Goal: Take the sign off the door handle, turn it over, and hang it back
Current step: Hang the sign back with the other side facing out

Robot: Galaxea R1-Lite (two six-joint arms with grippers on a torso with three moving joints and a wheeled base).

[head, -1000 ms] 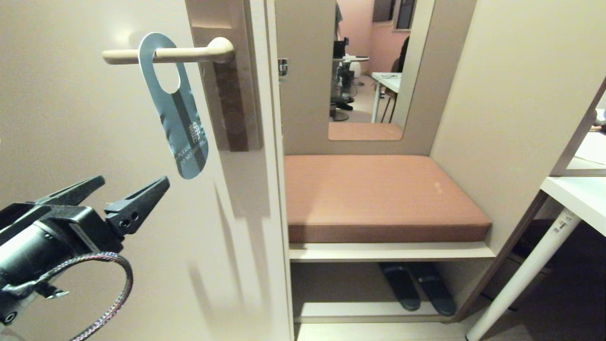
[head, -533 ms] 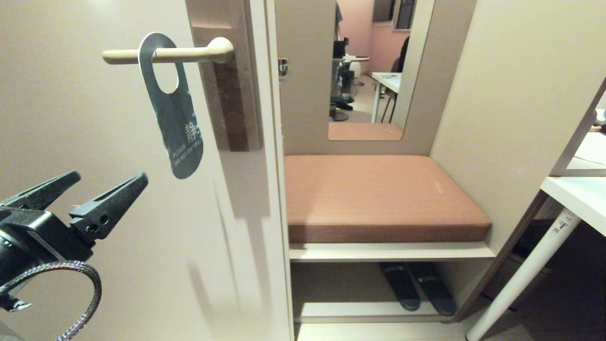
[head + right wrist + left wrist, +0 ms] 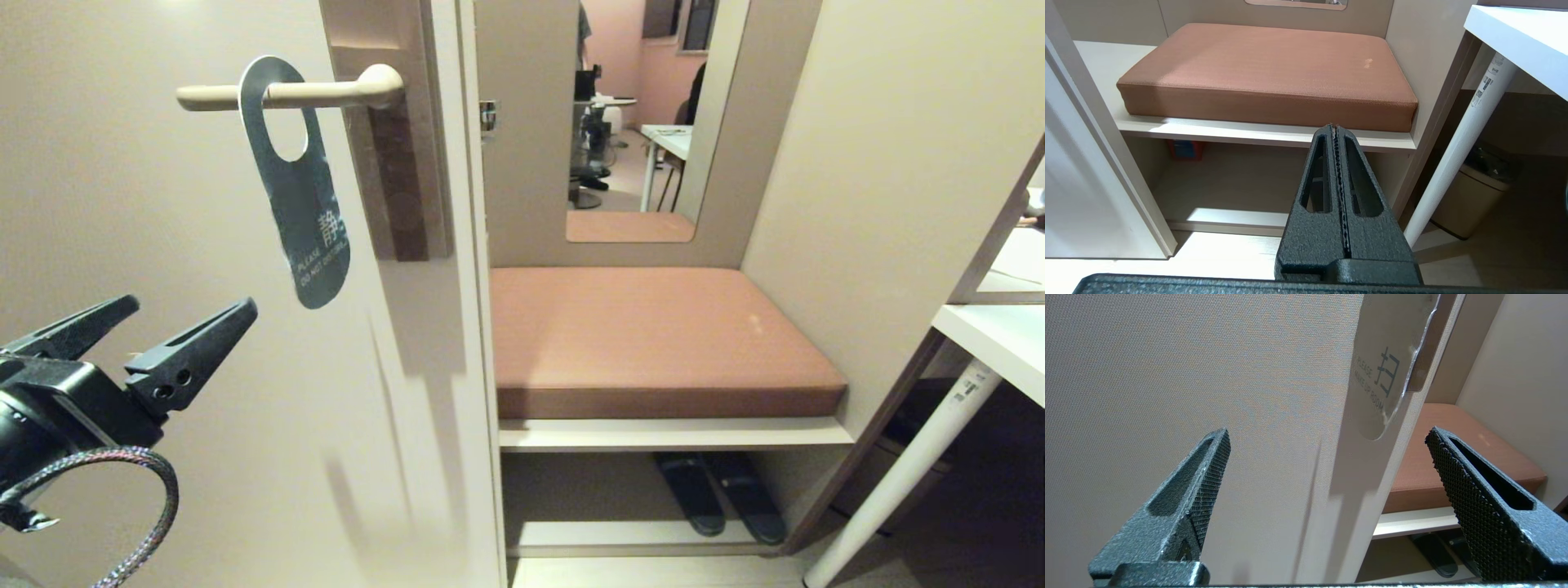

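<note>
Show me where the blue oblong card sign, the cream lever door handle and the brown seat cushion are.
Blue oblong card sign (image 3: 306, 220), head view, on its lower body.
Cream lever door handle (image 3: 326, 93), head view, on the bar.
Brown seat cushion (image 3: 653, 335), head view, on its top.

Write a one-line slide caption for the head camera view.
Blue oblong card sign hangs on the cream lever door handle; the open left gripper sits below it, clear of it.

Blue sign (image 3: 299, 196), cream door handle (image 3: 286, 94)

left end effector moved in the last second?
Yes. The left end effector, open, has drawn back down-left, away from the sign hanging on the door handle.
</note>
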